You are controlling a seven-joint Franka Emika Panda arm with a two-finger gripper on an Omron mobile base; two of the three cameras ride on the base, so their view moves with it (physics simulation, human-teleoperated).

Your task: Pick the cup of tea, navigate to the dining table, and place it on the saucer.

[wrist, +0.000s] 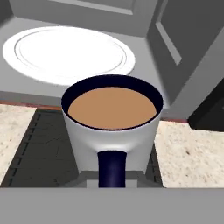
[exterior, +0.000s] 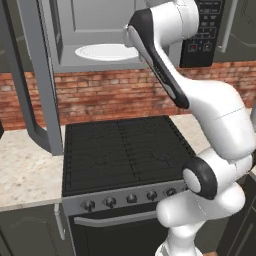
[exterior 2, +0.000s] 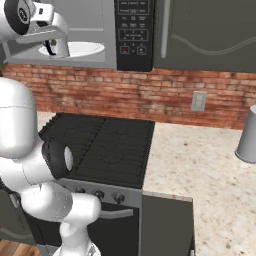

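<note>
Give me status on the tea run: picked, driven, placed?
Picked: the tool is shut on the grey mug of brown tea, lifted before the open microwave with its white turntable plate, above the black stove. Left: drive to the dining table, set the mug on the saucer.

Cup of tea before microwave plate
</note>
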